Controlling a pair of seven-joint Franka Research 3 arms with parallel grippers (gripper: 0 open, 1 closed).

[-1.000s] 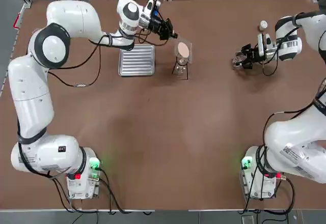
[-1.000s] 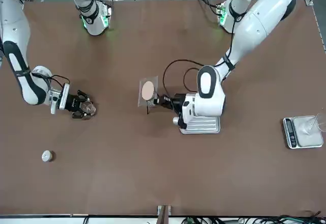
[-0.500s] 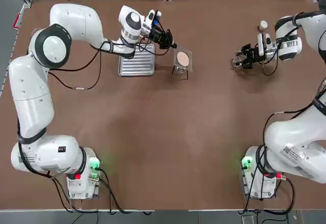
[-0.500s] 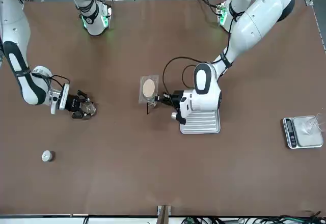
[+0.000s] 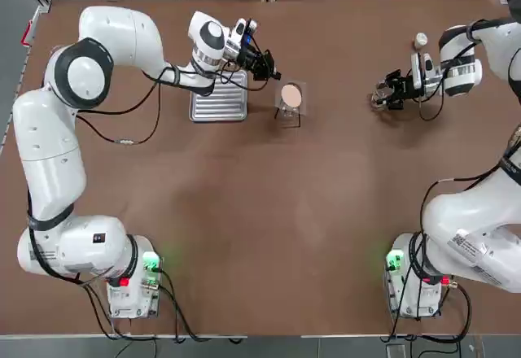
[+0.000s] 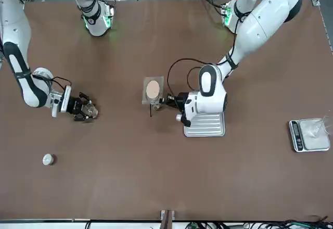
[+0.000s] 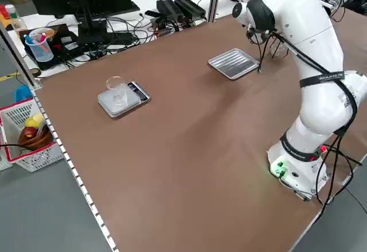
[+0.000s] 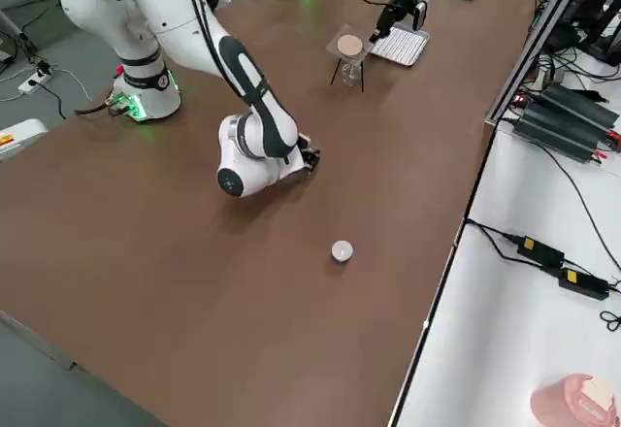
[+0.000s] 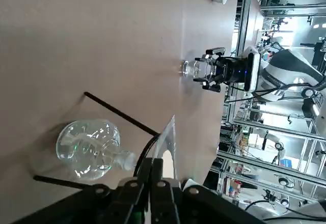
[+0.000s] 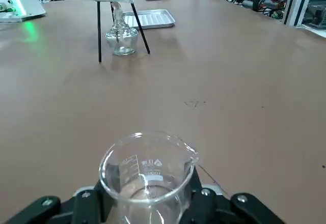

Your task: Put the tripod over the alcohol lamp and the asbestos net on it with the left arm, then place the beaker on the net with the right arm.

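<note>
Working the far side of the table, right of a ribbed silver tray (image 5: 218, 109), my left gripper (image 5: 278, 75) is pinched on the edge of the grey mesh net with its tan-pink disc (image 5: 291, 94). It should settle level on the black wire tripod (image 10: 99, 36), over the clear glass lamp (image 10: 122, 39), release gently and clear the beaker's way. Farther right, my right gripper (image 5: 384, 96) grasps the clear glass beaker (image 10: 147, 186), near a white capped bottle (image 5: 420, 41).
</note>
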